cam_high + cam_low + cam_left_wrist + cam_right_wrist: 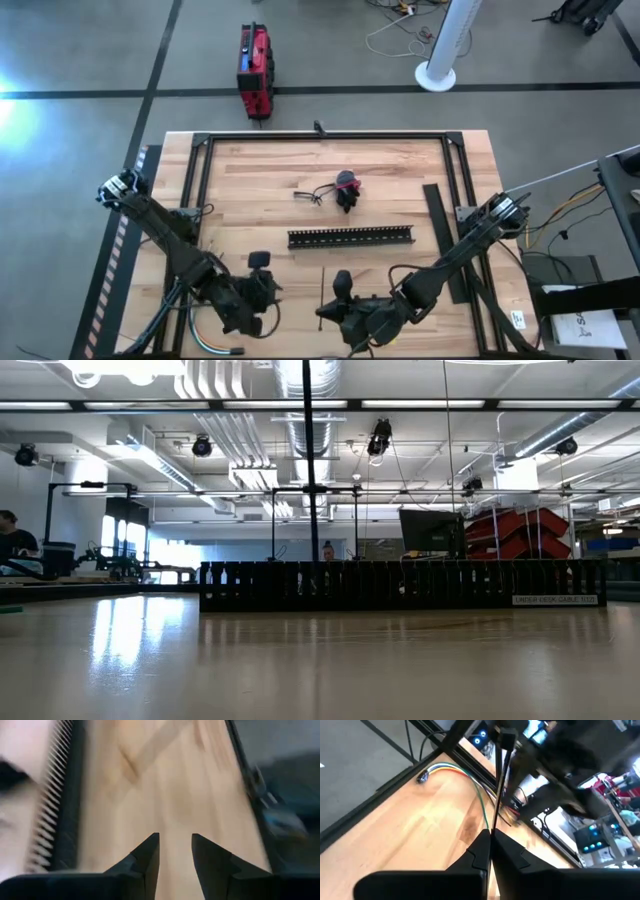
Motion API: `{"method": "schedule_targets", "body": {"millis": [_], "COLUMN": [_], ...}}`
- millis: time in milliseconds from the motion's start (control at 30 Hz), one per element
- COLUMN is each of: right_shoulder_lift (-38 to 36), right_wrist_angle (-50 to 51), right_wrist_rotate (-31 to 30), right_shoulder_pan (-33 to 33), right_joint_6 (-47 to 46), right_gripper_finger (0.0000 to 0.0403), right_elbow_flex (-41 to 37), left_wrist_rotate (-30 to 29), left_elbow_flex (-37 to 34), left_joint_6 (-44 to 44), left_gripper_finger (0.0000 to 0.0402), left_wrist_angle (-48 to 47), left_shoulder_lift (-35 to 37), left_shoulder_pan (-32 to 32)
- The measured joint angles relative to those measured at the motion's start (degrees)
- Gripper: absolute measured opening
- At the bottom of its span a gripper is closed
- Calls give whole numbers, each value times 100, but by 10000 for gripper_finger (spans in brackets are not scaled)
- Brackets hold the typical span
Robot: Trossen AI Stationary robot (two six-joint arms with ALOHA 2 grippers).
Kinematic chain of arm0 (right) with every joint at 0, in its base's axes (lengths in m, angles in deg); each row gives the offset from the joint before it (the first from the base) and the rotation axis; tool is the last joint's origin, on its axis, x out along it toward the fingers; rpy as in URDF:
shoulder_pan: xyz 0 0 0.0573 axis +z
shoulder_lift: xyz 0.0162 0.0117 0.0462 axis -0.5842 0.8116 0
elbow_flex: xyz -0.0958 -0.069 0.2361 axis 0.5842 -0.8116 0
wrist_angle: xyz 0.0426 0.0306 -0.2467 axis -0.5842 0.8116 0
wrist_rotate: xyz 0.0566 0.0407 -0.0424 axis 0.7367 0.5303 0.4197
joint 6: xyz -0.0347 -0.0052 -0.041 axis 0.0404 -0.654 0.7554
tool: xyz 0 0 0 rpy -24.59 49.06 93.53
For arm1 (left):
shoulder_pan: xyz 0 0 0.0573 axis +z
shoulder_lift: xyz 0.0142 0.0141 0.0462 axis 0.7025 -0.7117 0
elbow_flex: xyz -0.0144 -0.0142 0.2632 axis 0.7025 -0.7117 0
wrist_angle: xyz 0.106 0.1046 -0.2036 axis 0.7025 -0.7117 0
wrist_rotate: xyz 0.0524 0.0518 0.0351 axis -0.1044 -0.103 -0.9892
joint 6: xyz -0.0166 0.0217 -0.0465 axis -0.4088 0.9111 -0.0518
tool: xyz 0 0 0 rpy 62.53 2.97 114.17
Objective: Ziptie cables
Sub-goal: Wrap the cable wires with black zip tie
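- Right pincer [491, 845] is well above the near edge of the worktop [400, 180], fingers pressed together on the ziptie [497, 790], which stands up from the tips as a thin black strip with a small square head at its far end.
- Left pincer [175, 852] sits near the same edge, just beside the right one, fingers a little spread with nothing between them, only bare wood ahead.
- The cables [465, 777] lie at the near left corner of the worktop: thin green, white, blue and yellowish strands running side by side, then fanning loose, with a dark end [423, 777] by the frame rail.
- My read: the job now is getting the strip around that bundle.
- To do it well, the left pincer should gather the strands into one tight run first.
- Then the strip's free end can go under without snagging a single wire.
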Motion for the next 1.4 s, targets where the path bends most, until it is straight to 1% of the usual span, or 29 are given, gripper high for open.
{"method": "schedule_targets", "body": {"millis": [133, 200, 233, 367, 433, 567, 700, 833, 967, 1033, 1133, 1233, 1333, 1400], "right_shoulder_lift": [0, 0, 0, 0, 0, 8, 15, 15, 15, 15, 15, 17, 25, 33], "right_wrist_angle": [119, 250, 295, 315, 307, 311, 320, 314, 316, 325, 397, 443, 440, 440], "right_wrist_rotate": [-64, -90, -93, -99, -97, -93, -78, -78, -71, -68, -65, -65, -65, -65], "right_shoulder_pan": [5, 3, 3, -2, 0, 3, 14, 14, 14, 14, 14, 13, 3, 3], "right_joint_6": [-274, -450, -536, -740, -776, -909, -981, -982, -979, -980, -980, -1025, -1105, -1128], "right_gripper_finger": [0, 0, 0, 0, 0, 0, 0, 0, 0, 0, 0, 0, 0, 0], "right_elbow_flex": [8, 8, 8, 8, 8, 8, 5, 5, 3, 3, 3, 1, 1, 1], "left_wrist_rotate": [1067, 1382, 1431, 1473, 1380, 894, 665, 606, 649, 840, 1176, 1252, 1254, 1254], "left_elbow_flex": [362, 474, 537, 799, 924, 996, 987, 973, 942, 938, 931, 918, 890, 786], "left_joint_6": [-803, -1163, -1350, -2386, -2746, -3205, -3390, -3416, -3416, -3416, -3489, -3724, -3846, -3913], "left_gripper_finger": [86, 84, 83, 82, 82, 82, 82, 89, 115, 133, 159, 175, 178, 173], "left_wrist_angle": [-508, -499, -499, -510, -463, -249, 88, 94, 29, -28, -229, -304, -293, -295], "left_shoulder_lift": [-318, -446, -522, -773, -910, -1240, -1631, -2042, -2358, -2469, -2504, -2477, -2460, -2458], "left_shoulder_pan": [-146, -264, -342, -719, -962, -1479, -1853, -1940, -1941, -1941, -1941, -1945, -1973, -1978]}}
